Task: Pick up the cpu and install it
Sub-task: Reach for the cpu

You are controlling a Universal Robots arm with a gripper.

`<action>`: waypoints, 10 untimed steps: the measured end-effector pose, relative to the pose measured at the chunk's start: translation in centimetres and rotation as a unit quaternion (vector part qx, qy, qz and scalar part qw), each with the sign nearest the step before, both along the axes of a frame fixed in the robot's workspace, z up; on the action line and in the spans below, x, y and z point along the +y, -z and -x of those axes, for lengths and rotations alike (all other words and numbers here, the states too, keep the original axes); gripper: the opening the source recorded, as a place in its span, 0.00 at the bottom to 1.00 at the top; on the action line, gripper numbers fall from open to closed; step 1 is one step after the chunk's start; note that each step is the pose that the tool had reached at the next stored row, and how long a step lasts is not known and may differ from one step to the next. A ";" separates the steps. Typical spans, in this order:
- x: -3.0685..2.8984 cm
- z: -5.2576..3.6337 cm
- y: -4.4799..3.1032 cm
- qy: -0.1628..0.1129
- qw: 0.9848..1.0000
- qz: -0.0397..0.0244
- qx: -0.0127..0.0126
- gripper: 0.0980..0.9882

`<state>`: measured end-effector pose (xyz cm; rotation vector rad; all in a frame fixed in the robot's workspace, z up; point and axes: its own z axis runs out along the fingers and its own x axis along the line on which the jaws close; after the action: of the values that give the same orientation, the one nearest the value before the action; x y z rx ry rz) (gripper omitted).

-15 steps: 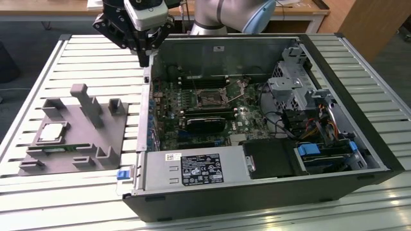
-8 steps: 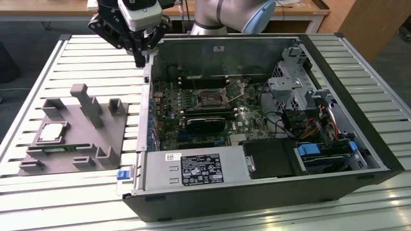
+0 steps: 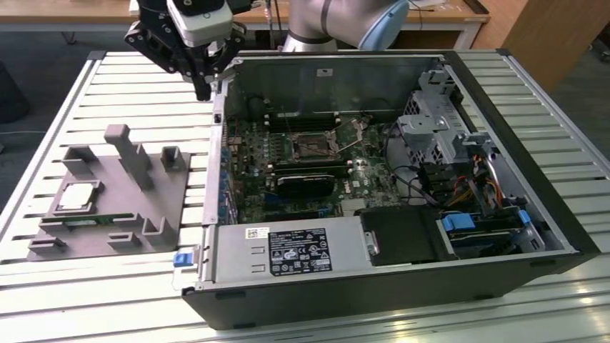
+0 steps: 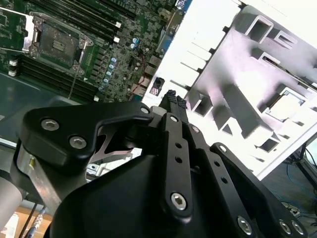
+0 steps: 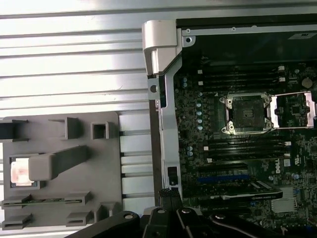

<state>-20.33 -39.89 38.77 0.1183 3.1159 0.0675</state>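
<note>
Hovers by dark computer case [image 3: 381, 304], black hand [image 3: 202, 93] pinched together, empty; thin silver-grey square cpu [image 3: 76, 197] well apart toward exterior view's left.

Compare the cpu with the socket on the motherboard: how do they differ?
The cpu is shiny silver; the socket is dark. The cpu lies in the grey holder outside the case; the socket sits inside it, on the motherboard. Both look square.

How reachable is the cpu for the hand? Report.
Likely yes: the cpu lies uncovered in the grey fixture; the hand hangs by the case edge. The tall post nearby might crowd it.
</note>
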 end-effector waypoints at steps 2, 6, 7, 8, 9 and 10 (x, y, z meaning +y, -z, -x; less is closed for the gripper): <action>0.00 0.18 0.01 0.000 1.000 0.000 0.000 0.01; 0.00 0.51 0.04 0.000 1.000 0.000 0.000 0.01; 0.00 0.58 0.05 0.000 1.000 0.000 0.000 0.01; 0.00 0.71 0.06 0.000 1.000 0.000 0.000 0.01; 0.00 0.77 0.06 0.000 1.000 0.000 0.000 0.01; 0.00 0.84 0.07 0.000 1.000 0.000 0.000 0.01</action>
<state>-21.17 -39.89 38.69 0.1184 3.1162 0.0676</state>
